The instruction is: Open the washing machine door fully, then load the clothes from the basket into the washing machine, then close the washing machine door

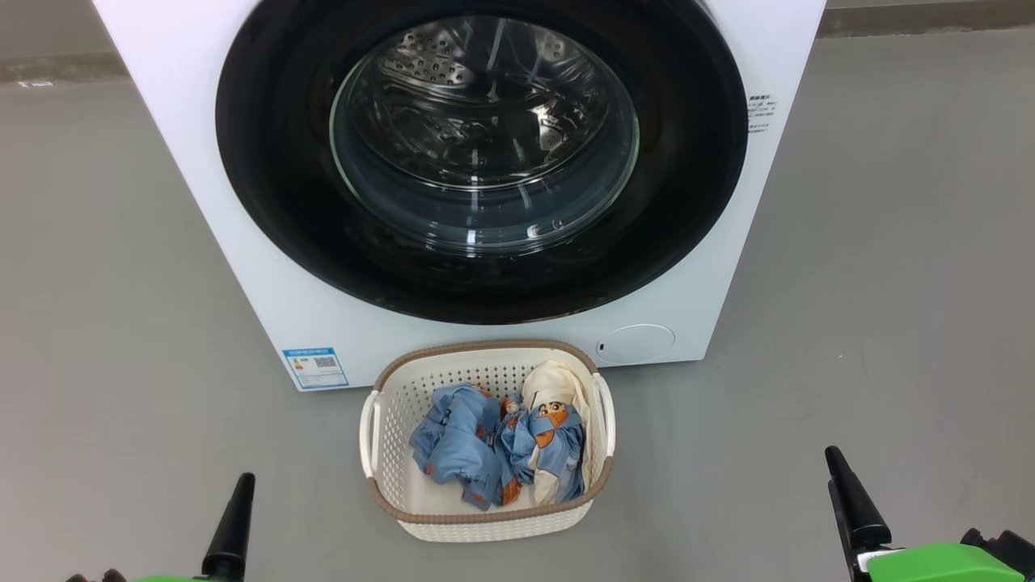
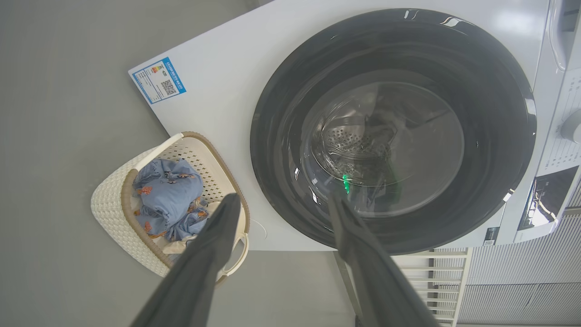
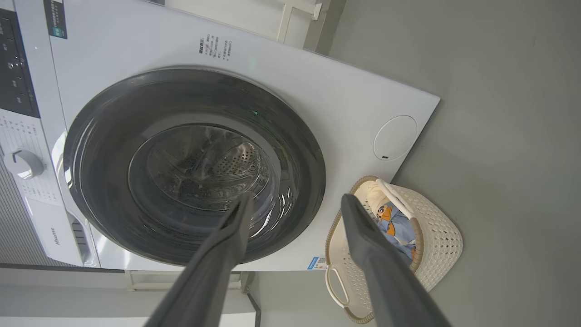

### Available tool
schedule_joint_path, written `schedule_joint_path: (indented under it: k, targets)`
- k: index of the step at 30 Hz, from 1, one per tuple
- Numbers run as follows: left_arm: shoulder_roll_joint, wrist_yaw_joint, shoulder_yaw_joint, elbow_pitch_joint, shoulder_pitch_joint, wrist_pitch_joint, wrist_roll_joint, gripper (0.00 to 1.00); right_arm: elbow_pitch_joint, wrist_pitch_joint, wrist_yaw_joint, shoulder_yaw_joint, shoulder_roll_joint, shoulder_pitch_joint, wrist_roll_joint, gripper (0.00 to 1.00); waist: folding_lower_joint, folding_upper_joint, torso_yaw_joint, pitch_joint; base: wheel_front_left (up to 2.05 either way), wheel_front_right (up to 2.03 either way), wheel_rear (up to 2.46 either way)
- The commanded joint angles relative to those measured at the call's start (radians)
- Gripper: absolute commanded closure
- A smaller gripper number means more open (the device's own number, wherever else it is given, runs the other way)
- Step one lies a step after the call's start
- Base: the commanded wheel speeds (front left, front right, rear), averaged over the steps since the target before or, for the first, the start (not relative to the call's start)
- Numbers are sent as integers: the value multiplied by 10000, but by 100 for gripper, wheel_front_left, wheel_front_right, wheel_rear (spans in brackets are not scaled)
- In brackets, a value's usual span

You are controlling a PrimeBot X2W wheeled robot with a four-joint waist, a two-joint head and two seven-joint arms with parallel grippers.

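Left claw [image 2: 282, 200], right claw [image 3: 297, 197]: spread, apparently empty

Beyond the matt dark fingers [image 2: 204, 268], the washing machine door [image 2: 390, 131] is glossy black rim and smooth clear glass; the basket [image 2: 109, 200] perforated plastic, the clothes [image 2: 168, 200] soft cloth.

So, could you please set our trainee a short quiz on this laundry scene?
1. True or false: the door is open.
2. Where are the clothes? A) in the drum B) in the basket C) on the floor
3. Fill in: the left fingers and right fingers are both ____ and hold nothing.
Key: 1 false; 2 B; 3 open.
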Motion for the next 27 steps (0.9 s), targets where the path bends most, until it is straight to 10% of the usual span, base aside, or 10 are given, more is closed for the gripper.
schedule_joint_path:
  k: [1, 27]
  targets:
    - [212, -16, 62, -369, -320, -135, 450, 0, -199, -137, 4, 111, -144, -483, -391, 0, -1, 0, 1, 6, 0, 0, 0]
    - [358, -22, -188, -787, -187, -852, 3570, 0, -268, -788, 8, 445, -338, -503, -3079, 0, -1, 0, 51, -54, 0, 0, 0]
